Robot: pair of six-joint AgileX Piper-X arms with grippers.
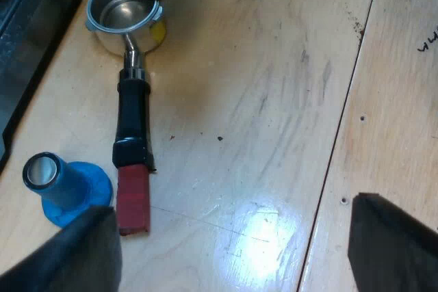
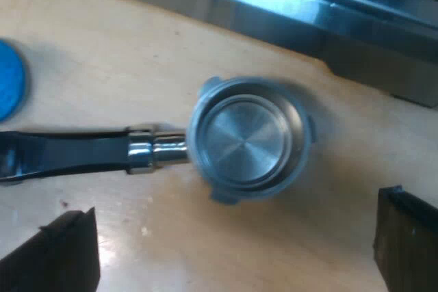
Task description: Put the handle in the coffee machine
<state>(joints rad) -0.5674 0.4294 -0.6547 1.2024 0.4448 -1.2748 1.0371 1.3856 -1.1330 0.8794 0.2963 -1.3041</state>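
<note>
The metal holder (image 1: 131, 100) lies loose on the wooden table (image 1: 274, 100) — basket by the base of the espresso machine (image 2: 308, 11), red handle end just beside the blue tamper (image 1: 65, 186). The right gripper (image 2: 236, 244) hovers over the basket, fingers spread wide; the left gripper (image 1: 233, 251), near the red end, gapes empty too.

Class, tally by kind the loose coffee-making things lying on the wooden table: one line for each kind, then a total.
Round metal holder with a dark handle ending in red: 1
Blue tamper with a metal-topped stem: 1
Total: 2
</note>
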